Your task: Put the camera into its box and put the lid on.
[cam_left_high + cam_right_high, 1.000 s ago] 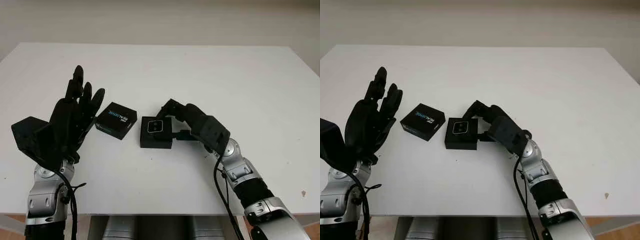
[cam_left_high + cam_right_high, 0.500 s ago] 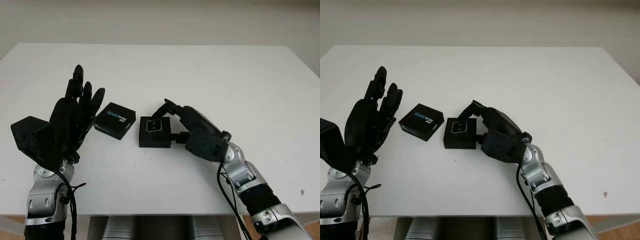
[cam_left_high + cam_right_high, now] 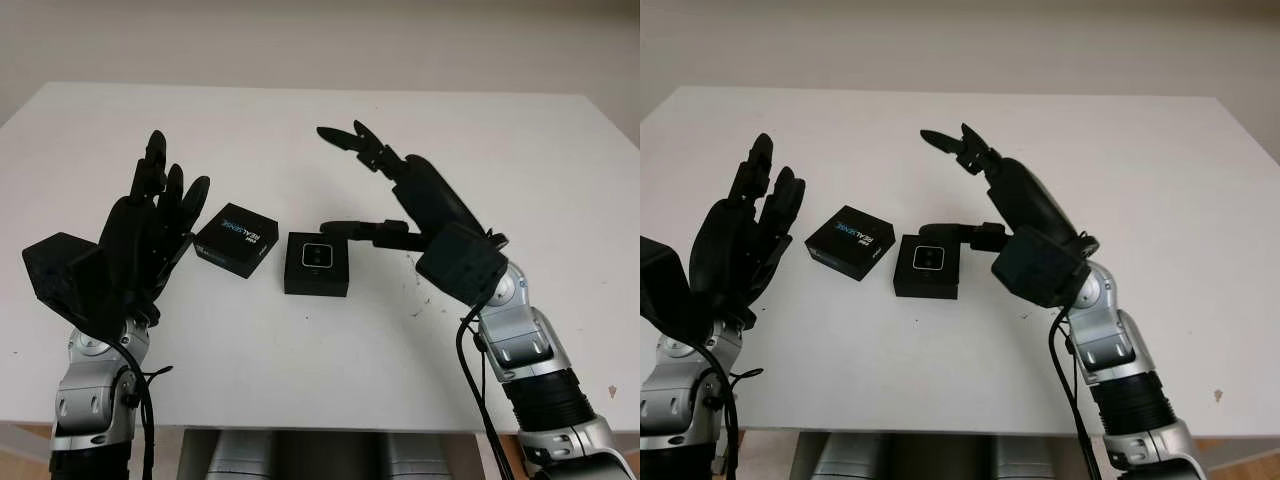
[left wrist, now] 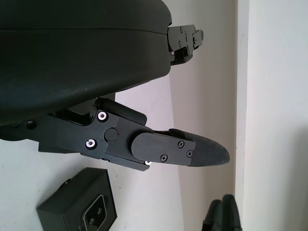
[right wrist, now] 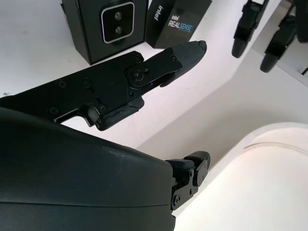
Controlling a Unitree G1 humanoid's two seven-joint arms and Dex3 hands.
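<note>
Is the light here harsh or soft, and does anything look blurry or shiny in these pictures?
Eye views: soft, even light; the box and lid cast only faint shadows on the white table, no glare. Right wrist view: the right hand, open above the table, looms dark and soft-edged, while the camera in the box looks sharp. Left wrist view: the raised, open left hand is similarly dark.

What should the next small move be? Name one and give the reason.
Probably bring the left hand down onto the lid to pick it up. The camera already sits in the box, the lid lies on the table beside it, and the right hand is open, raised above the box.
</note>
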